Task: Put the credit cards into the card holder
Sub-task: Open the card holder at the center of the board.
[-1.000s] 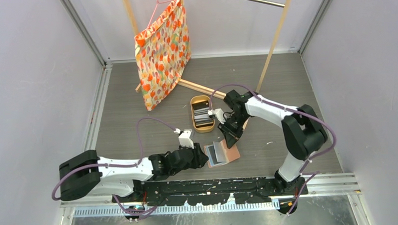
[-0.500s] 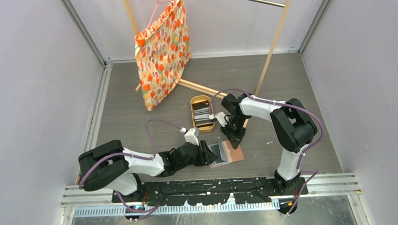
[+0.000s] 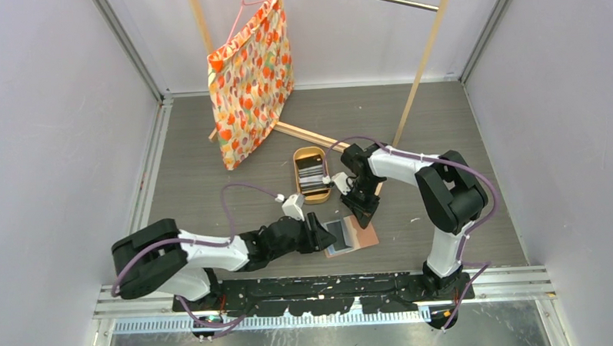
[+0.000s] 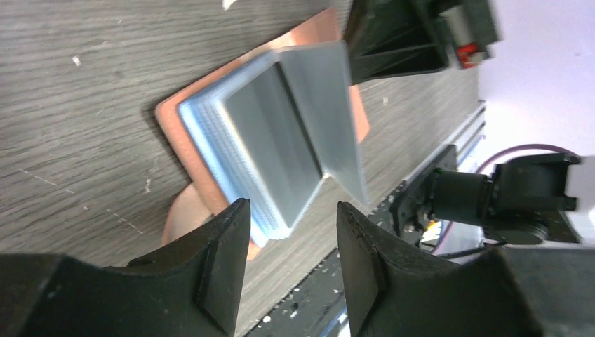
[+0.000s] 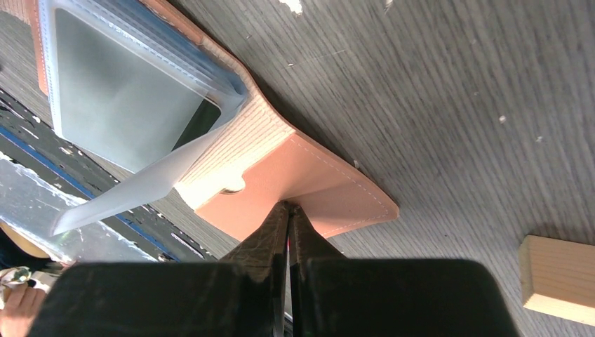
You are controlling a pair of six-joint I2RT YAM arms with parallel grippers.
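**Card holder lying open between the two arms**

I am looking down at a grey wood-grain table (image 3: 211,176). The card holder (image 3: 350,234), salmon-tan with clear plastic sleeves fanning up inside, is lying open near the front edge, close to the arm bases. The right gripper (image 5: 289,210) is reaching down from the far side, and its closed fingertips are pressing down on top of the holder's leather flap. The left gripper (image 4: 291,210) is pointing at the holder's left side. Its fingers are standing apart with nothing between them, just short of the sleeves. The credit cards (image 3: 313,176) are sitting stacked in an oval wooden tray (image 3: 296,173), just behind the holder. A floral bag (image 3: 250,75) is hanging at the back.
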